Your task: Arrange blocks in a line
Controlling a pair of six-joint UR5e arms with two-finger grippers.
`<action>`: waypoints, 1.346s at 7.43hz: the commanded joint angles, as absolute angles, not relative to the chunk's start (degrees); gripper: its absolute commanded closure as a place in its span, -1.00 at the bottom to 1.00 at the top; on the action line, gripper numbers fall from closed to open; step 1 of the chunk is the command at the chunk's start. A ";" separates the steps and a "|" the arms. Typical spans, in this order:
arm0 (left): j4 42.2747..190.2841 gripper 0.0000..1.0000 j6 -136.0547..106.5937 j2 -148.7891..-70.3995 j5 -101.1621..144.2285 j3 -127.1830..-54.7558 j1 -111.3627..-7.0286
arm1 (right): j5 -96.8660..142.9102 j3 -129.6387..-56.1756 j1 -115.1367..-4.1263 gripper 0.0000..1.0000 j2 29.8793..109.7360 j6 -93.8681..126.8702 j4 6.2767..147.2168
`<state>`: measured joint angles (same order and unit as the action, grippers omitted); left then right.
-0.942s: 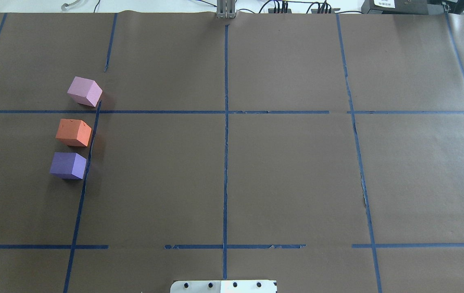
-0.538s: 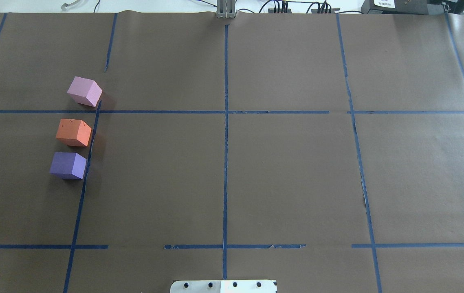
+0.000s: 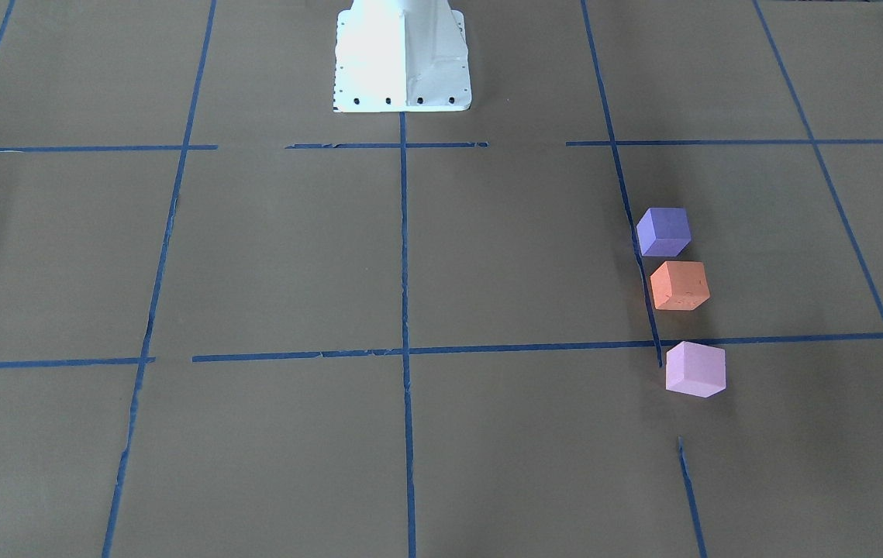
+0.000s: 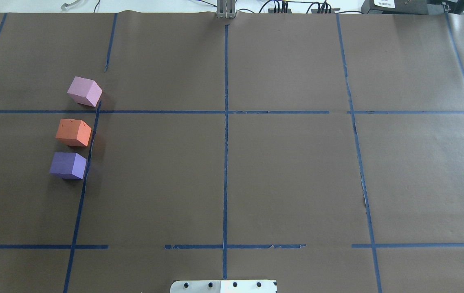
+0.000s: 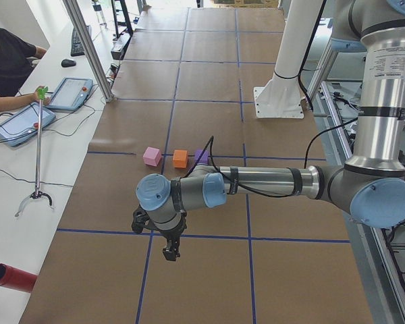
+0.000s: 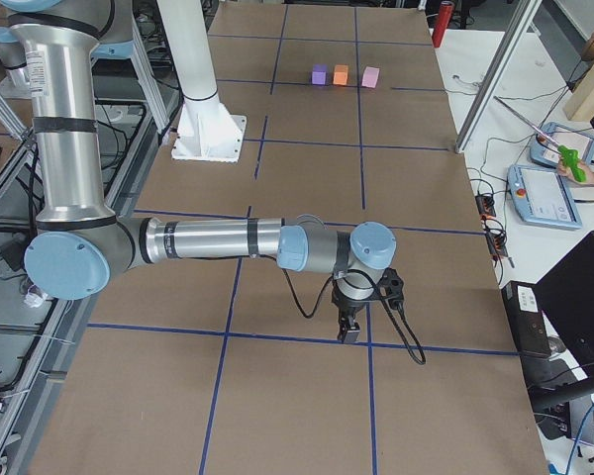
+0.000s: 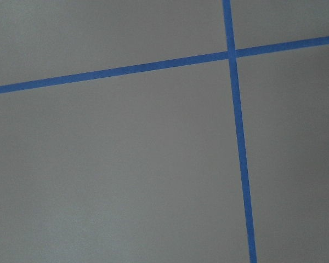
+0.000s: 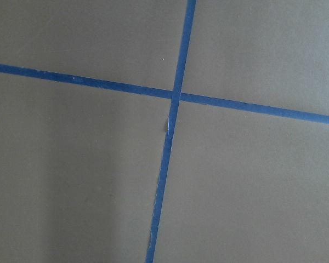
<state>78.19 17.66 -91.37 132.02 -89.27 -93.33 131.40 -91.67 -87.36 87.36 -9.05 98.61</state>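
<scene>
Three cubes stand in a rough line on the brown paper at the table's left side. In the overhead view the pale pink block [image 4: 84,91] is farthest, the orange block [image 4: 73,132] in the middle, the purple block [image 4: 68,165] nearest. In the front-facing view they are the purple [image 3: 663,231], orange [image 3: 680,285] and pink [image 3: 695,369] blocks. My left gripper [image 5: 170,251] and right gripper [image 6: 348,332] show only in the side views, well above the paper far from the blocks. I cannot tell whether they are open or shut.
Blue tape strips [image 4: 225,122] form a grid on the paper. The white robot base [image 3: 402,54] stands at the table's near middle edge. A red cylinder [image 5: 10,278], a grabber tool [image 5: 38,148] and an operator's tablets [image 5: 23,121] lie on the side bench.
</scene>
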 commanded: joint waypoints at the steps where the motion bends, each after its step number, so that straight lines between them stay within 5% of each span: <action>1: 78.22 -1.00 13.56 -91.49 132.28 -89.56 -93.34 | 131.40 -91.67 -87.36 -1.00 87.36 -9.05 98.61; 10: 78.22 -1.00 13.27 -92.20 132.28 -89.82 -93.25 | 131.40 -91.67 -87.36 -1.00 87.36 -9.05 98.61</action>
<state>78.33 13.28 -92.15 132.28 -89.69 -93.27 131.40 -91.67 -87.36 87.36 -9.08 98.61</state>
